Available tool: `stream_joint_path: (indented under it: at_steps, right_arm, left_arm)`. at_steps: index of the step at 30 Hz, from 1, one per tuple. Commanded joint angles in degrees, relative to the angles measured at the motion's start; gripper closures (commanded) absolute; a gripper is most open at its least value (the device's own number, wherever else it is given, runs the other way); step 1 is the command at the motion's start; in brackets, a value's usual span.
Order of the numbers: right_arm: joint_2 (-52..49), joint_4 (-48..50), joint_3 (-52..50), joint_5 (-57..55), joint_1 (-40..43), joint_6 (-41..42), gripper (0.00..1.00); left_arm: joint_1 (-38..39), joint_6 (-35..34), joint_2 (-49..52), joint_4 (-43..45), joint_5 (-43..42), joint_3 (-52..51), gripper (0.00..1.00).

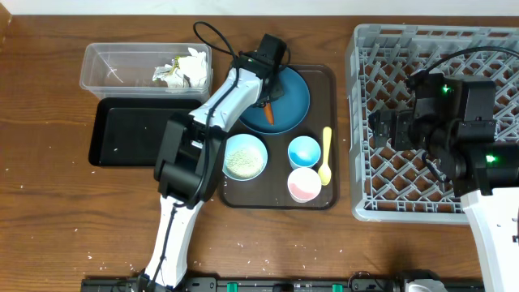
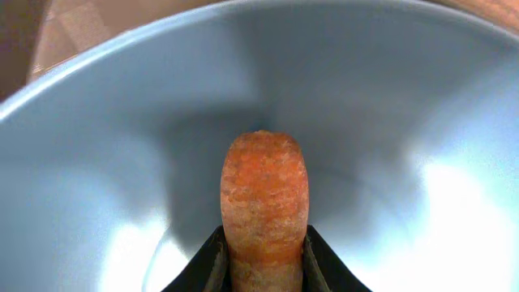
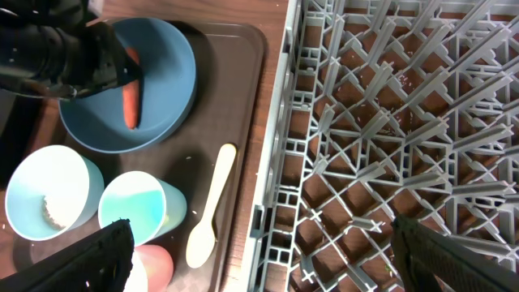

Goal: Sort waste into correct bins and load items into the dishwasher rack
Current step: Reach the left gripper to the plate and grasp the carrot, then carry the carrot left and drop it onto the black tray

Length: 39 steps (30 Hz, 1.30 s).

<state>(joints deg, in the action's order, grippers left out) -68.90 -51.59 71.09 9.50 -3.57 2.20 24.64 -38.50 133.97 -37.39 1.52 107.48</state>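
My left gripper [image 1: 268, 96] is over the dark blue plate [image 1: 296, 99] on the brown tray and is shut on the orange-brown food piece [image 2: 263, 203], also seen in the overhead view [image 1: 270, 116] and the right wrist view [image 3: 130, 107]. The plate fills the left wrist view [image 2: 405, 146]. My right gripper [image 3: 259, 251] is open and empty above the left edge of the grey dishwasher rack [image 1: 486, 49]. The white bowl [image 1: 245, 156] holds rice. The light blue cup [image 1: 304, 151], pink cup [image 1: 304, 185] and yellow spoon [image 1: 326, 154] rest on the tray. Crumpled paper scraps [image 1: 185, 69] lie in the clear tub [image 1: 109, 65].
The black tray [image 1: 134, 134] lies in front of the clear tub, left of the brown serving tray [image 1: 328, 81]. Rice grains are scattered on the wooden table near its front edge. The rack [image 3: 389, 122] takes up the table's right side.
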Motion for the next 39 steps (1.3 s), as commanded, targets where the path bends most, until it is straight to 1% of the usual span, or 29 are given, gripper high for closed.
stream_joint_path:
  at_steps: [1, 3, 5, 9, 11, 14, 16, 18, 21, 25, 28, 32, 36, 38, 39]
  right_arm:
    - [-0.1, 0.0, 1.0, 0.6, 0.2, 0.5, 0.01]
    - [-0.1, 0.0, 1.0, 0.6, 0.2, 0.5, 0.01]
    - [-0.1, -0.1, 1.0, 0.6, 0.2, 0.5, 0.01]
    - [-0.1, -0.1, 1.0, 0.6, 0.2, 0.5, 0.01]
    - [-0.1, -0.1, 1.0, 0.6, 0.2, 0.5, 0.01]
    - [-0.1, -0.1, 1.0, 0.6, 0.2, 0.5, 0.01]
    - [-0.1, -0.1, 1.0, 0.6, 0.2, 0.5, 0.01]
    - [-0.1, 0.0, 1.0, 0.6, 0.2, 0.5, 0.01]
    - [-0.1, 0.0, 1.0, 0.6, 0.2, 0.5, 0.01]
    - [-0.1, -0.1, 1.0, 0.6, 0.2, 0.5, 0.01]
    - [-0.1, 0.0, 1.0, 0.7, 0.2, 0.5, 0.01]
    - [-0.1, -0.1, 1.0, 0.7, 0.2, 0.9, 0.01]
    - [-0.1, -0.1, 1.0, 1.1, 0.2, 1.0, 0.01]
    - [-0.1, -0.1, 1.0, 1.1, 0.2, 1.0, 0.01]
    - [-0.1, -0.1, 1.0, 1.1, 0.2, 1.0, 0.01]
  left_arm:
    - [-0.8, 3.2, -7.6, -0.5, -0.5, 1.0, 0.78]
    - [-1.5, 5.2, -11.7, -2.5, -0.4, 1.0, 0.78]
    - [-2.8, 5.7, -15.6, -5.9, -0.4, 1.0, 0.78]
    - [-7.2, 6.6, -21.8, -15.1, -0.3, 1.0, 0.78]
    - [-10.1, 8.2, -23.4, -19.9, -0.3, 1.0, 0.78]
    - [-15.5, 8.3, -23.7, -28.4, 2.6, 0.7, 0.78]
    - [-19.2, 8.3, -23.7, -30.6, 4.8, -1.6, 0.8]
    - [-22.8, 8.2, -23.7, -29.8, 5.6, -5.3, 0.8]
    - [-27.6, 7.2, -23.7, -25.2, 5.6, -12.1, 0.8]
    - [-32.3, 5.2, -23.6, -15.2, 5.2, -21.7, 0.79]
    - [-34.1, 5.1, -23.5, -9.0, 5.2, -26.9, 0.77]
    - [-34.9, 4.1, -23.5, -5.7, 5.2, -30.4, 0.64]
    - [-34.9, 4.5, -23.6, -5.5, 5.1, -29.7, 0.56]
    - [-34.9, 7.6, -24.1, -6.1, 3.1, -28.2, 0.54]
    - [-34.9, 9.4, -24.7, -6.3, 1.4, -27.5, 0.51]
